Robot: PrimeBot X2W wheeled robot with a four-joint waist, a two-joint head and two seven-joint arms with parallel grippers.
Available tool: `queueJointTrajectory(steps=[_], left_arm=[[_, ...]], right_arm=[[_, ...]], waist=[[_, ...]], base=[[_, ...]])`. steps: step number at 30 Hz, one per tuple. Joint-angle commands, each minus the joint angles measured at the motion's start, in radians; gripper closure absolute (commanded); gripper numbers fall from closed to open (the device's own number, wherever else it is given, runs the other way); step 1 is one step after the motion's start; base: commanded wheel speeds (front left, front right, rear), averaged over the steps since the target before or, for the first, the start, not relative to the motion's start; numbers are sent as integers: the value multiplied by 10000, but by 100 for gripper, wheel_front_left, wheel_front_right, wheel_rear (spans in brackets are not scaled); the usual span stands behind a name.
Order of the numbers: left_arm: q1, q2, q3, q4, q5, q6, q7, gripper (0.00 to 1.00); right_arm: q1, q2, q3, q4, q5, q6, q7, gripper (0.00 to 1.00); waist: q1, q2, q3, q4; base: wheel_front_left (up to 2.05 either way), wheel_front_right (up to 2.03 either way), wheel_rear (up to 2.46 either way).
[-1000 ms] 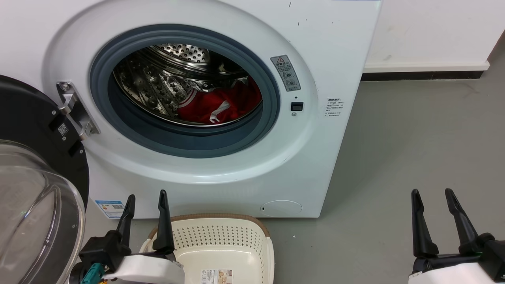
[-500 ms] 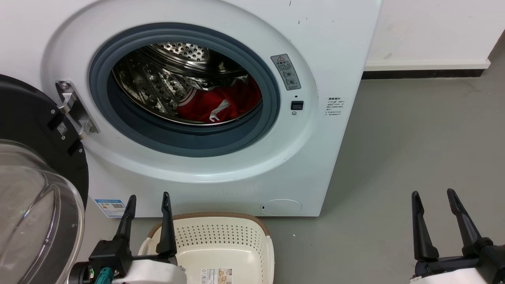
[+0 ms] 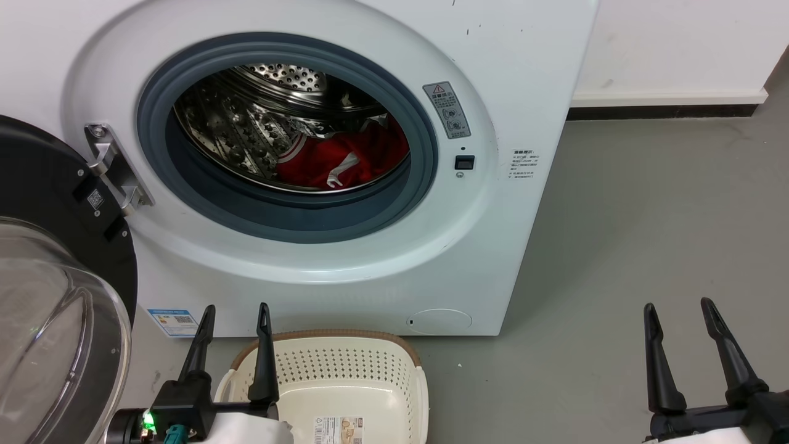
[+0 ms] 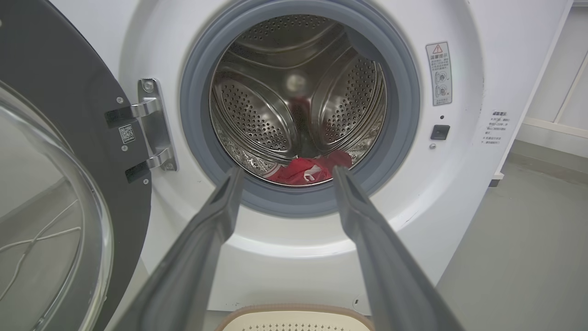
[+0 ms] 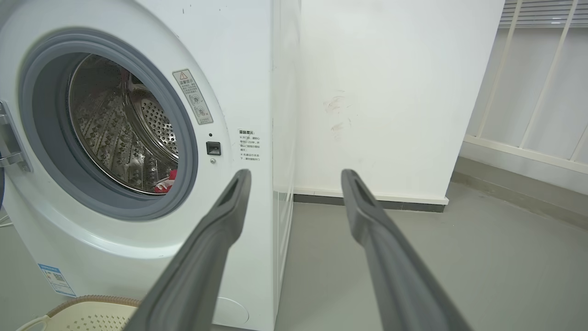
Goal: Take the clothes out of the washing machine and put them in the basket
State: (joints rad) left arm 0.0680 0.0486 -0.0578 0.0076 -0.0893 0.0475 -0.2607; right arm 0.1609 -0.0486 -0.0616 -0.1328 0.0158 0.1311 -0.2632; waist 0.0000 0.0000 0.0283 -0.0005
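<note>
Door: I see it already swung open.
Clothes: lying low inside the washing machine drum, not taken.
Basket: empty, in front of the machine.
Left gripper: fingers spread, holding nothing.
Right gripper: also spread, holding nothing.
Left to do: I judge everything, reach, grasp, drop.

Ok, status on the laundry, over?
Left gripper and right gripper open, holding nothing, short of the porthole. Red garment lying in the drum of the washing machine; basket on the floor below. Glass door swung open.
</note>
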Motion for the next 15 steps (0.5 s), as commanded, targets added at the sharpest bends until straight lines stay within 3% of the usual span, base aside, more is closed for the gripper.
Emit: queueJointTrajectory(steps=[1, 15], left_arm=[[81, 31, -2, -32, 39, 37, -66, 0], [104, 30, 81, 122, -155, 7, -60, 0]], right_arm=[[87, -30, -5, -7, -34, -7, -25, 0], [112, -28, -36, 193, 323, -5, -23, 0]], waist=[[0, 0, 3, 1], [0, 0, 20, -13]], base=[[0, 0, 0], [0, 0, 0]])
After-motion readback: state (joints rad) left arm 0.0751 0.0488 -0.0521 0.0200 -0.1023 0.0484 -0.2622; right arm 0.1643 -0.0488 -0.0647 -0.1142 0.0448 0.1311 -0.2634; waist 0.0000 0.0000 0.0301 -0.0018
